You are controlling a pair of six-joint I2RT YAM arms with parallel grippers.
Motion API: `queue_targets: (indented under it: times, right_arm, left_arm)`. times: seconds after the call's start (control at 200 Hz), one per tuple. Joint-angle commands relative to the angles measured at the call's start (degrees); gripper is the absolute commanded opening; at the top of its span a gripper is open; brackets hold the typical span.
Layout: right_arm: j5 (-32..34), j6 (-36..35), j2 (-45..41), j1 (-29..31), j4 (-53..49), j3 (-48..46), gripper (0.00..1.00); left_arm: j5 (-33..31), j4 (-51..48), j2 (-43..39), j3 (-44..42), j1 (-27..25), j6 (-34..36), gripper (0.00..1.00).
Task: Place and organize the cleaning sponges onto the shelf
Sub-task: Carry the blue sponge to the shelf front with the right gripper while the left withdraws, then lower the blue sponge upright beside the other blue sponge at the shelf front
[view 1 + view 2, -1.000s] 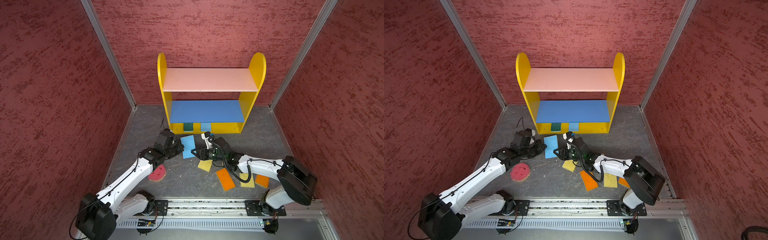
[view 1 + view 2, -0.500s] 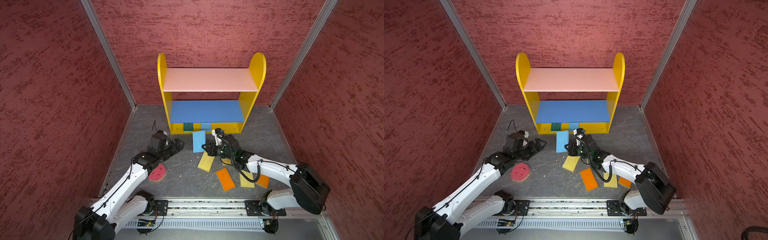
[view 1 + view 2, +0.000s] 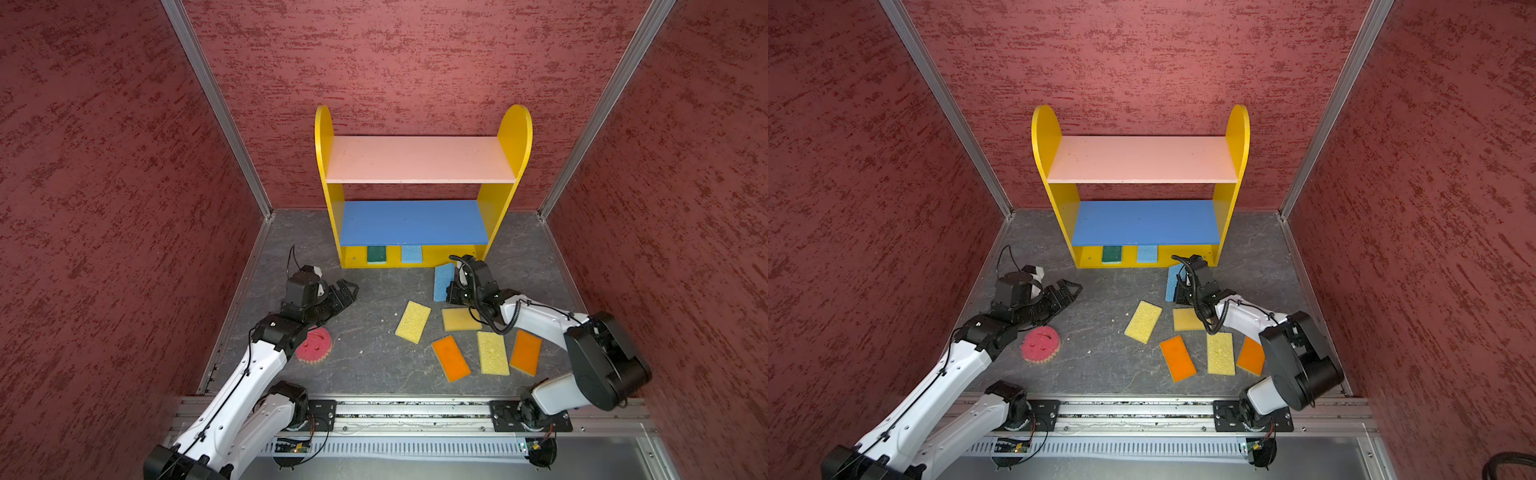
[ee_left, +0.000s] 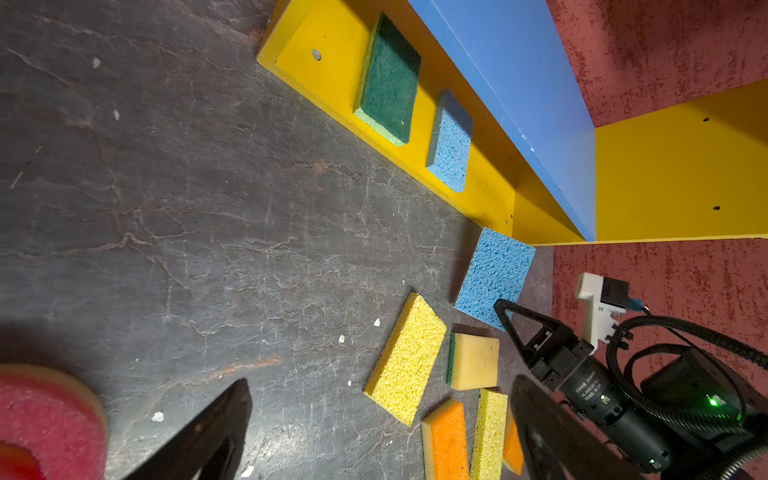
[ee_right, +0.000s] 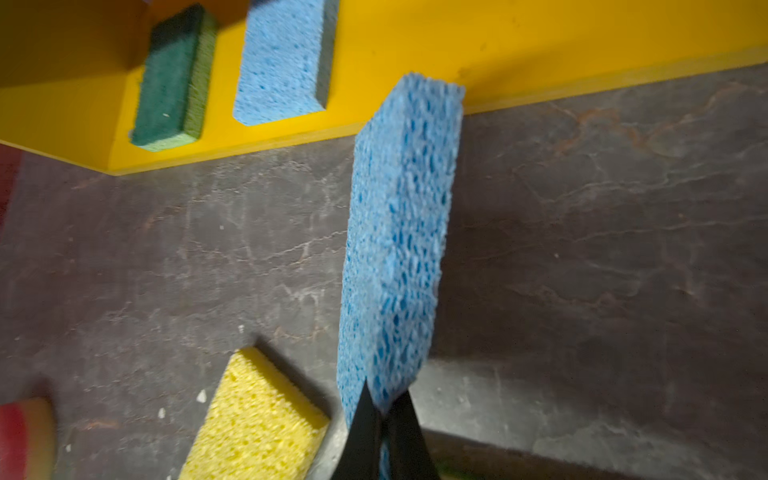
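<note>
Moved: blue sponge (image 3: 444, 282) rightward (near shelf (image 3: 353, 257)) | right gripper (image 5: 383, 397) clamps it | left gripper (image 3: 345, 291) wide, empty

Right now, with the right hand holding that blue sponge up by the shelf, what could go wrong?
1. The right hand pinches the held sponge only at one end, so it may twist or slip out.
2. Its far end sits close to the front edge of the shelf; pushed forward, it could catch there and fold.
3. The gap under the blue board looks low, so it might also jam there.
</note>
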Motion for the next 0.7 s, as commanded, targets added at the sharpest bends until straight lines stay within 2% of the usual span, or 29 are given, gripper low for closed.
queue_targets:
  times: [0.0,0.501,0.696]
  right_arm:
    - [1.8,-3.7,2.4,-1.8,1.4,3.9,0.00]
    - [16.2,-10.6,13.1,-3.5,4.3,9.5,0.00]
    - [18.6,-10.7,15.6,-4.3,4.9,11.5,0.26]
  left_arm:
    - [0.8,-0.8,-0.2,-0.3,0.6,1.1,0.97]
    - [0.5,-0.9,0.7,-1.0,1.5,0.7,0.97]
    - [0.4,-0.4,1.0,-1.1,1.7,0.1,0.97]
